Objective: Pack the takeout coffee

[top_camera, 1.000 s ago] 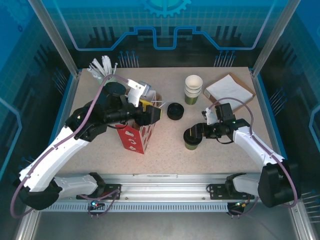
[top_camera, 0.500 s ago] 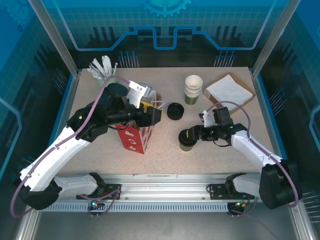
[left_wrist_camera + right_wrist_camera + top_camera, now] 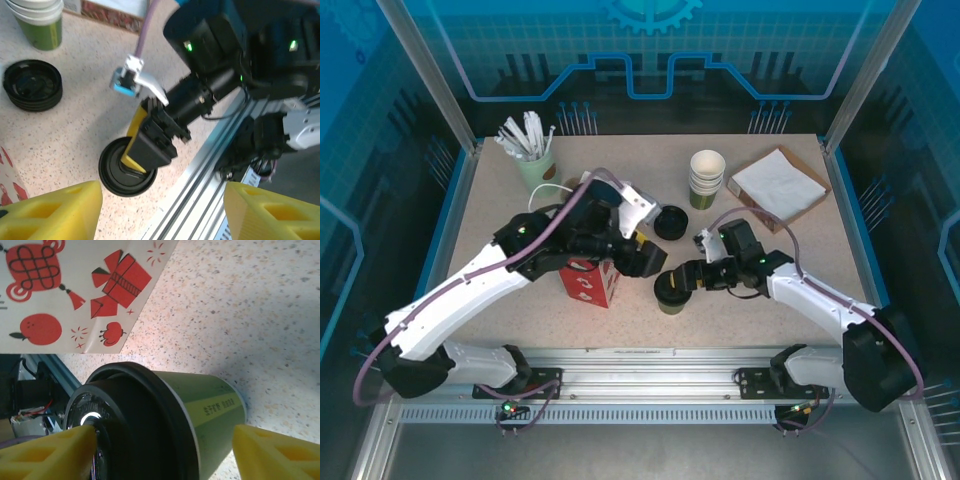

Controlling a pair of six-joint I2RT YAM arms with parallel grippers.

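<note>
The takeout coffee [image 3: 670, 296] is a small olive-green cup with a black lid, just right of the red-and-white paper bag [image 3: 590, 282]. My right gripper [image 3: 680, 282] reaches in from the right and is opening around it. In the right wrist view one yellow fingertip lies against the lid and the other by the base of the takeout coffee [image 3: 210, 405]. My left gripper [image 3: 648, 260] hovers open just left of and above the cup. The left wrist view looks down on the black lid [image 3: 117, 177], with the right gripper's finger lying across it.
A pile of black lids [image 3: 671, 222] and a stack of lidless cups [image 3: 707, 178] stand behind the grippers. Napkins [image 3: 778, 185] lie at the back right and a cup of cutlery [image 3: 532, 160] at the back left. The metal rail [image 3: 640, 352] runs along the near edge.
My right gripper has moved the cup leftward, close to the bag. My left arm has swung right, from over the bag's top to just beside the cup.
</note>
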